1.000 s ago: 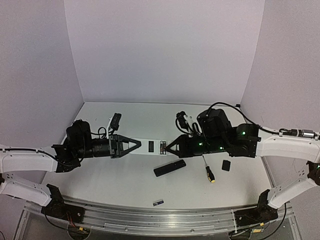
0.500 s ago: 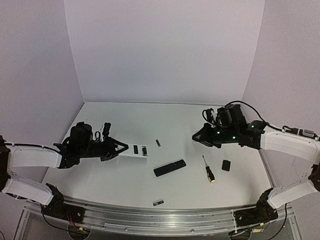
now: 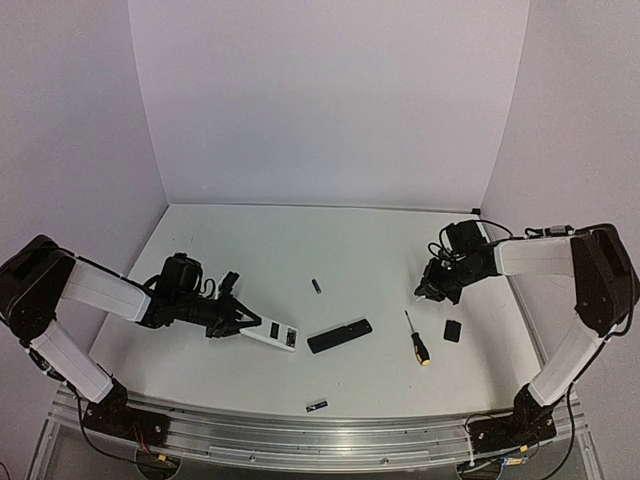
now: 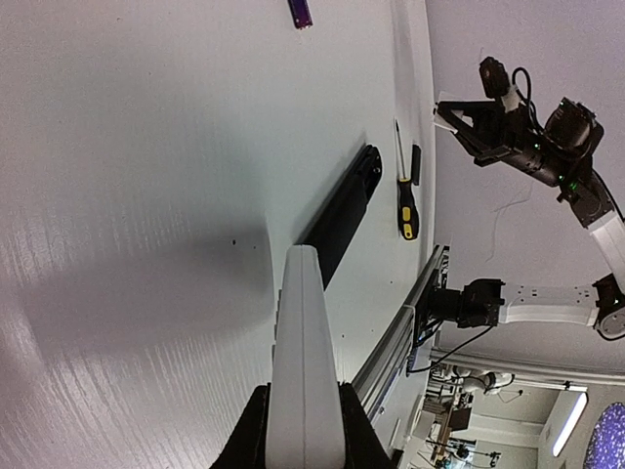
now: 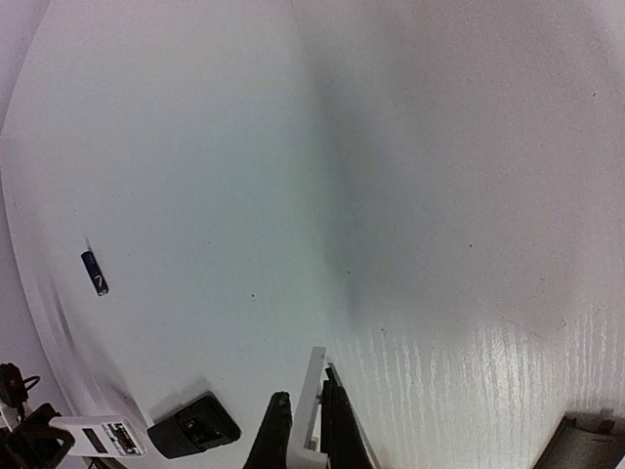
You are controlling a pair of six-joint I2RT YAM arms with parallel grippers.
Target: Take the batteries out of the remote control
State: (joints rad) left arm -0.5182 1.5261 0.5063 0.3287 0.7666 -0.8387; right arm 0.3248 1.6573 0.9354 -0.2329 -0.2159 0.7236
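My left gripper [image 3: 237, 322] is shut on the near end of a white remote [image 3: 277, 333], whose far end slants down to the table. In the left wrist view the remote [image 4: 305, 342] shows edge-on between the fingers. One dark battery [image 3: 317, 286] lies mid-table and also shows in the right wrist view [image 5: 95, 272]. Another battery [image 3: 317, 405] lies near the front edge. My right gripper [image 3: 428, 291] hovers at the right, shut on a thin white flat plate [image 5: 314, 396]. I cannot tell whether cells sit in the remote's open bay.
A black remote [image 3: 340, 335] lies diagonally just right of the white one. A screwdriver with a yellow-and-black handle [image 3: 417, 341] and a small black cover [image 3: 453, 331] lie below the right gripper. The metal rail [image 3: 300, 435] runs along the front edge.
Both arms have pulled apart. The left one drew back left and lower with the white remote. The right one withdrew right holding the white plate. A battery now lies mid-table.
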